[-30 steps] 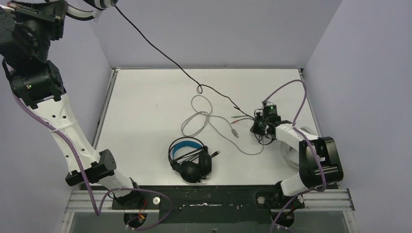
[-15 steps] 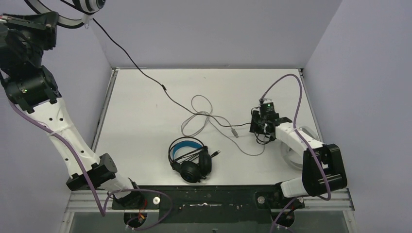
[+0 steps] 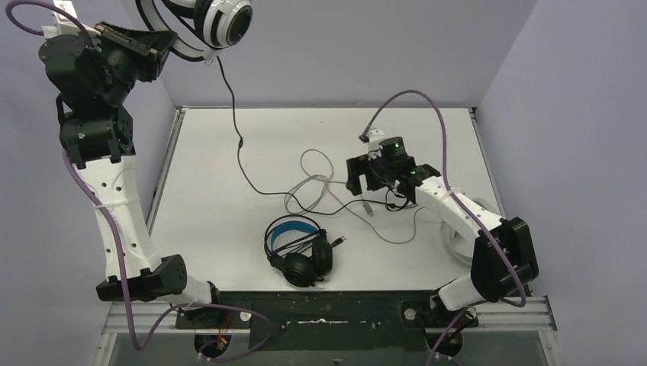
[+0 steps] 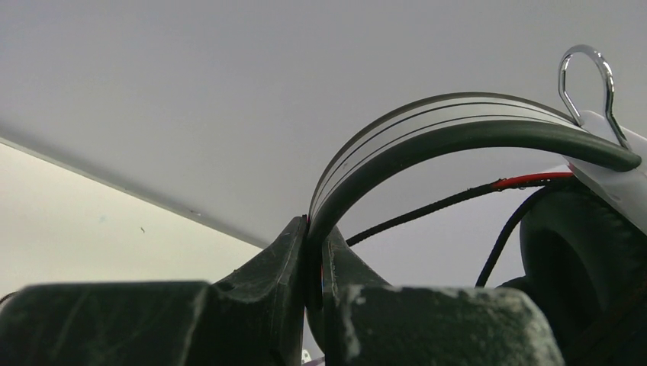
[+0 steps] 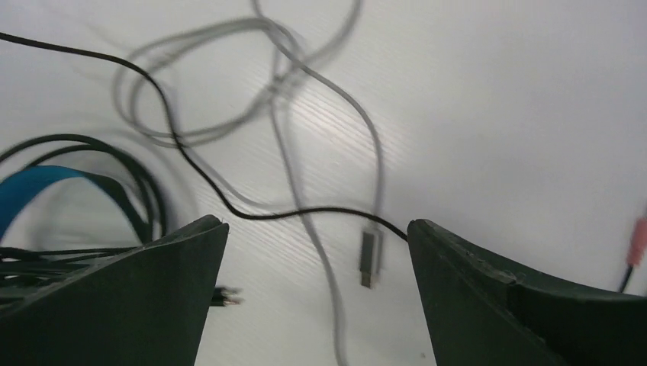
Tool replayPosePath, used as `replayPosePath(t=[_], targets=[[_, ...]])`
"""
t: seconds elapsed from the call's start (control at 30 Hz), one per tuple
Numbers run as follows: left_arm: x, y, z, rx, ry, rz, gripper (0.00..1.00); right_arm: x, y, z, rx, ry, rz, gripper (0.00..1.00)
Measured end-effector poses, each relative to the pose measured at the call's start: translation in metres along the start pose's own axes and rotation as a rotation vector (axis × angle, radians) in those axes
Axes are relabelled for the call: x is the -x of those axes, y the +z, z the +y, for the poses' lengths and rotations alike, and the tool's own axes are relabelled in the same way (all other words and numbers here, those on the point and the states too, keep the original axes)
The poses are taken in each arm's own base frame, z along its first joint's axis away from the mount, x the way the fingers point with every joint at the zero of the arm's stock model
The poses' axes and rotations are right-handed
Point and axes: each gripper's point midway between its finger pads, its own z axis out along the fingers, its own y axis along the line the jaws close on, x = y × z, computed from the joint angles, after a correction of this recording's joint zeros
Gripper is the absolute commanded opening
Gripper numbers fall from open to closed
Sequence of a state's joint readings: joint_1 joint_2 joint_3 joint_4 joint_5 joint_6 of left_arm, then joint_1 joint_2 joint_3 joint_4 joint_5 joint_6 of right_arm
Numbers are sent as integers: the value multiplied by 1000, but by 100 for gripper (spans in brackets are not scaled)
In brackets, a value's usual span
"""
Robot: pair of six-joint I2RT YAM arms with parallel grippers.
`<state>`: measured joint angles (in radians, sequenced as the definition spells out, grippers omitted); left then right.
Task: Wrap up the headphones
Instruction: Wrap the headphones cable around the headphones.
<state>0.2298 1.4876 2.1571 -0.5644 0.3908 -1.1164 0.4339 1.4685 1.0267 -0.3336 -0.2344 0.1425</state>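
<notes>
The white surface (image 3: 214, 175) lies far beneath the left claw (image 4: 313, 252), which is raised high and pressed together on the headband of the white-and-black headset (image 3: 225, 21), so that the ear cups hang just beside it in the air. Well below and to the right, the right claw (image 5: 317, 225) hovers low with its fingers spread wide, gripping nothing. The black headset (image 3: 299, 252) with the blue-lined band lies on the surface near this claw, on its left-finger side. The black cable (image 3: 236, 141) falls from the lifted headset, trails across the surface and passes right between the spread fingers. It crosses the loops of a pale cable (image 3: 309, 183), whose USB plug (image 5: 368, 258) lies just under the gap. The step appears to be taking hold of the black cable for winding. To do it well, the right claw should probably close on the black strand alone, clear of the pale one and its plug. The left should keep the band firmly pinched so the cable hangs free. No box, tray or bin shows in any view, so nothing sits inside anything.
</notes>
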Motion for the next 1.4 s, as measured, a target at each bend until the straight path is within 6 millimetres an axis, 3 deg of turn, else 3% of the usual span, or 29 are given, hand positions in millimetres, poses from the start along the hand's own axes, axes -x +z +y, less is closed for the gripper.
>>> replayPosePath(t=[0.27,0.37,0.47,0.7,0.9,1.13,1.23,1.4], targets=[[-35,-13,-26,-60,39,67,0,125,-14,117,333,-166,-344,98],[-53,-18,-36,-88,65,105,0,154,-15,144,431,-165,-465,98],[-71,-24,-40,-102,82,148,0,166,-9,162,494,-162,-534,100],[-111,-24,-40,-111,101,243,0,176,14,190,566,-140,-600,99],[-126,-25,-39,-104,114,277,0,184,26,204,598,-102,-645,86],[-125,-24,-36,-87,140,260,0,173,51,215,623,-17,-627,22],[-121,-25,-33,-64,162,239,0,158,56,212,628,14,-602,1],[-108,-26,-21,8,239,177,0,110,61,197,585,36,-489,0]])
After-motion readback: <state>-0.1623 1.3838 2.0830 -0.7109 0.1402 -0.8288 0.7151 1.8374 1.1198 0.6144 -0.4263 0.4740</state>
